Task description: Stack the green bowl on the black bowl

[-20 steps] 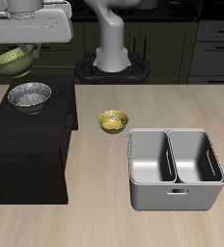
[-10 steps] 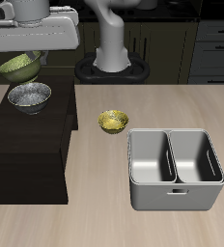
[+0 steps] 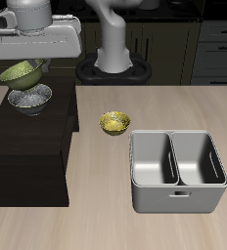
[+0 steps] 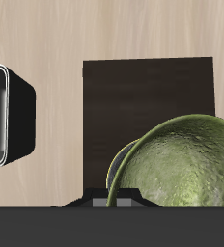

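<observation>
The pincer [image 3: 27, 61] grips the green bowl [image 3: 21, 71] by its rim and has carried it across and down over the last second; it now hangs tilted just above the black bowl [image 3: 29, 98] on the dark cabinet [image 3: 27, 146], nearly ready for release.

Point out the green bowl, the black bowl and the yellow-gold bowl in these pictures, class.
green bowl [image 3: 21, 71], exterior view, on its olive inside near the rim.
black bowl [image 3: 30, 98], exterior view, on its speckled grey inside.
yellow-gold bowl [image 3: 113, 122], exterior view, on its inside, at the middle.
</observation>
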